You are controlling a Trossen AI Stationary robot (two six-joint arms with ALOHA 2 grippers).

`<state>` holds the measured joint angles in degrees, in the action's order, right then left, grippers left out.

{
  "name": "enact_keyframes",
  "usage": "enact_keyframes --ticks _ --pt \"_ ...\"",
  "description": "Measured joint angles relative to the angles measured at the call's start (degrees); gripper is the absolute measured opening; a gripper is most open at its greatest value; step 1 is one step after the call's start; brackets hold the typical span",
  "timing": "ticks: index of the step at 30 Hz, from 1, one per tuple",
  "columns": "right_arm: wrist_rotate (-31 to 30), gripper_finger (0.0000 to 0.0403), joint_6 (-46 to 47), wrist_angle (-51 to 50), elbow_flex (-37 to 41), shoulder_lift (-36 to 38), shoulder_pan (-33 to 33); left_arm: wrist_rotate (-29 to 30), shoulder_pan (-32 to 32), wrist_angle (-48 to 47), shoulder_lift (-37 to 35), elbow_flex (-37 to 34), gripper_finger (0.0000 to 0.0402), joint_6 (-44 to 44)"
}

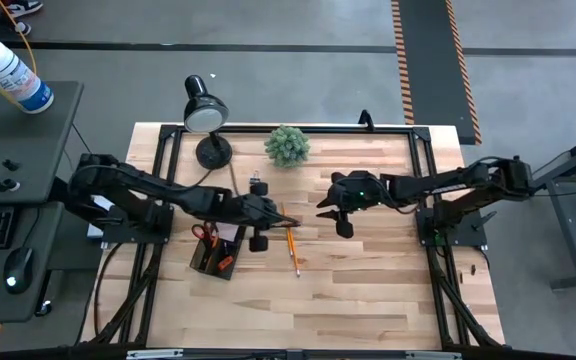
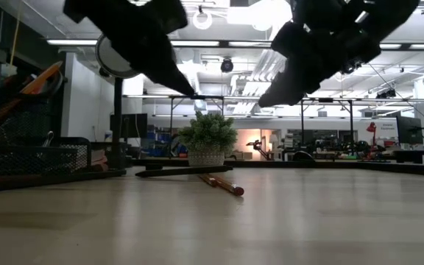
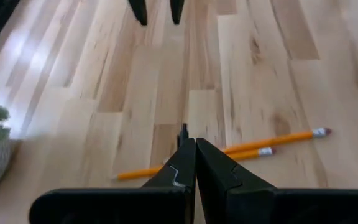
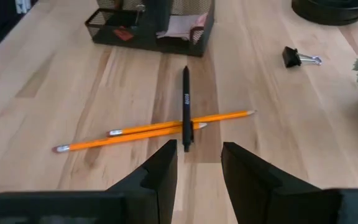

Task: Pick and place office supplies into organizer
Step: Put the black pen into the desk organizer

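Spanning the middle of the high view, a pale wooden surface sits on grey floor, and the low view looks across it into a bright workshop hall. A black lamp and a green spiky plant stand at its far edge.

The left hand hovers over the centre with its fingers pressed together, holding nothing; its wrist view shows it just above the pencils. The right hand hangs close opposite, fingers partly apart and empty.

Two yellow-orange pencils lie side by side on the wood, with one dark pen lying across them. One black binder clip rests nearer the plant. One black organizer stands just left of the pencils, already holding red-handled scissors and a pink pad.
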<state>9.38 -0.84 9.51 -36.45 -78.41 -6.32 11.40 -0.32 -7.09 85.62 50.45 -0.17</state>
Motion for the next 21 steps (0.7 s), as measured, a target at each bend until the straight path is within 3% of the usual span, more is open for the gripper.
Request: enact_keyframes --ticks 4,9,15,21 --pt "-0.2 0.0116 -0.4 1.9 2.1 0.2 -0.1 0.2 0.0 -5.1 4.5 5.1 0.0014 0.2" --pt "0.1 0.0116 -1.5 2.1 2.5 0.2 0.0 0.2 0.0 -9.4 9.4 10.1 0.0064 0.6" --pt "0.4 0.0116 -4.1 2.0 2.5 0.2 0.0 0.3 0.0 -11.3 13.5 12.2 0.0126 1.0" --pt "0.4 0.0116 -5.5 2.1 2.5 0.2 0.0 2.1 1.9 -12.5 16.4 12.4 0.0152 -0.1"
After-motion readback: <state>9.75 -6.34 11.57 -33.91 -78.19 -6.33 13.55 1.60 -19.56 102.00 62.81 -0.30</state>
